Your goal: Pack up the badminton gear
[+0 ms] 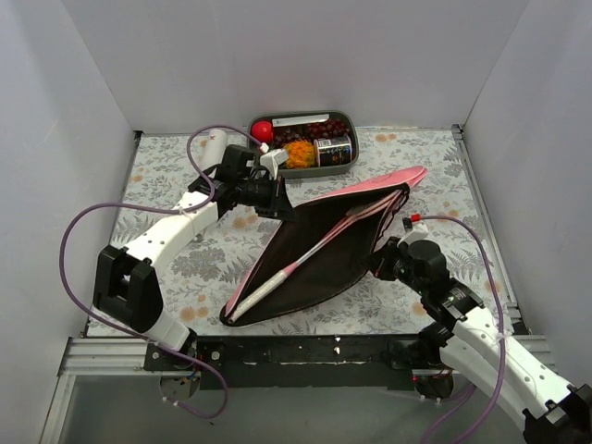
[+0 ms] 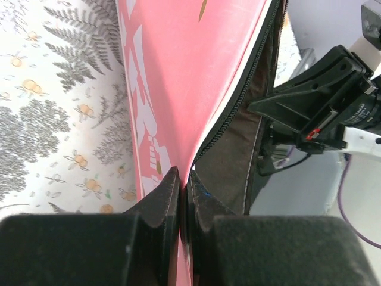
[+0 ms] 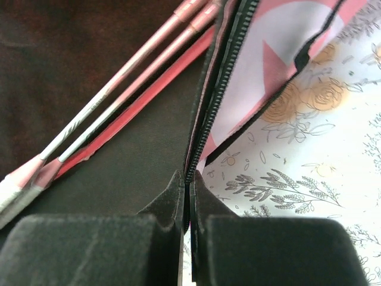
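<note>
We hold the pink bag [image 1: 344, 248] spread open at centre frame. The left gripper [image 1: 280, 207] is clenched on its upper-left edge and the right gripper [image 1: 382, 261] pinches the zip edge at right, probably keeping the mouth wide around the two rackets [image 1: 305, 262] lying inside.

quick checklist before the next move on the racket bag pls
1. Left claw pinched shut on one zipper edge of the racket bag: ok.
2. Right claw pinched shut on the opposite zipper edge: ok.
3. Bag mouth spread open between the two claws: ok.
4. Rackets lying inside the bag: ok for handles and shafts. The heads are hidden under the pink flap: cannot tell.
5. White tube packed: not ok, it lies on the table behind the left arm, outside the bag.
6. Food tray apart from the bag: ok.
</note>
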### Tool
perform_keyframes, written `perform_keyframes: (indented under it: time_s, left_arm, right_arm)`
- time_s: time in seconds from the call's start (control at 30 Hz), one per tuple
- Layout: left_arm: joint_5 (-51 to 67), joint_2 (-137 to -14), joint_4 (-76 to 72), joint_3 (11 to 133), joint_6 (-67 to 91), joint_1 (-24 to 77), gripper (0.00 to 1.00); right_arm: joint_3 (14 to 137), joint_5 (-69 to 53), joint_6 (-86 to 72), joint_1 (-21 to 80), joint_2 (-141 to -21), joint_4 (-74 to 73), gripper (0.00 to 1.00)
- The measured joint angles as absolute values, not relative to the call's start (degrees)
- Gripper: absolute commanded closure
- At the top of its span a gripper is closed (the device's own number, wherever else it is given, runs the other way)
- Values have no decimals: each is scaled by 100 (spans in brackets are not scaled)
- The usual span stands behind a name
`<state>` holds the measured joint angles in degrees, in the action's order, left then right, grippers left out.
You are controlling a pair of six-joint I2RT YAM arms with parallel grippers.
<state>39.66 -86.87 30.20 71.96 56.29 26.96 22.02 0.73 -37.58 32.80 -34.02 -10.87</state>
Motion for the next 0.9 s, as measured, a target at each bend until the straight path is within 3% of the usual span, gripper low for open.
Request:
perform_keyframes:
  time_s: [0.3, 0.4, 0.43, 0.57, 0.9]
  left_arm:
    - [3030, -8794, 2928, 7118, 4847, 3767, 100]
    - [2991, -8855, 2742, 6772, 4803, 4224, 100]
    - [2978, -8877, 2644, 6611, 4816, 4292, 100]
    - [2976, -8897, 2281, 6058, 4950, 4364, 98]
    - [3030, -8818, 1564, 5312, 5284, 4372, 89]
  right_arm:
    - [1288, 902, -4668, 3817, -3708, -484, 99]
    - [1175, 1083, -4810, 4104, -4158, -303, 83]
    - [1184, 1146, -4825, 4187, -4272, -226, 70]
    - [1337, 1120, -4792, 4383, -4574, -161, 53]
    - [2528, 993, -4283, 4401, -4628, -1337, 48]
